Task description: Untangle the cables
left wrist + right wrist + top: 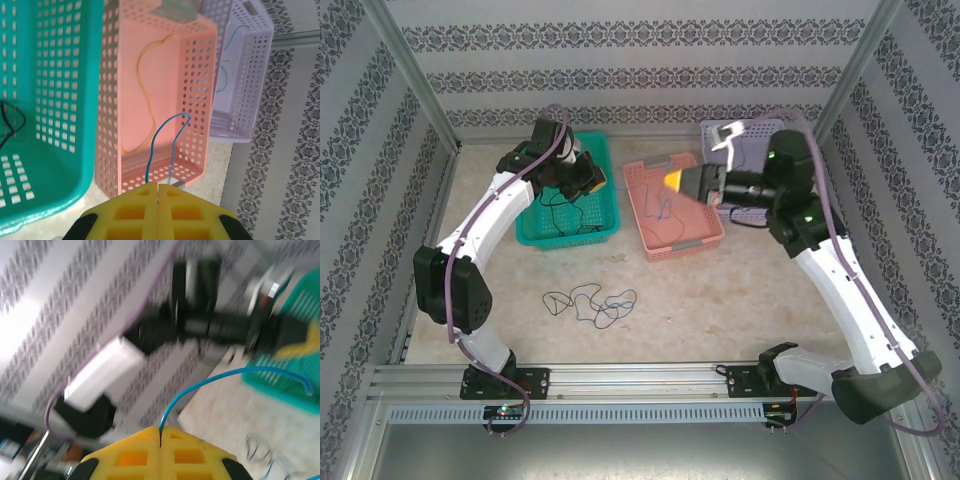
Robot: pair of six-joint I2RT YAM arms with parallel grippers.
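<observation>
The right tool's (160,430) yellow fingers are pressed together on a blue cable (250,369). It rises from the seam, arcs right across that blurred view and droops at its tip. The left tool (158,187) is also closed, with nothing seen in its seam. Just behind its tips a blue loop (159,127) stands up, both ends cut off, so I cannot tell where it starts.

A tangle of cables (590,302), black and blue, lies on the table (740,290) near the arm bases. It stretches left to right, too knotted to count.

There are three baskets:
- **Teal basket** (612,195): holds a black cable (560,215).
- **Pink basket** (686,247): holds the blue loop and an orange cable (141,75) running lengthwise.
- **Purple basket** (760,128): holds a short blue strand (223,75), and is partly hidden by the right arm.
</observation>
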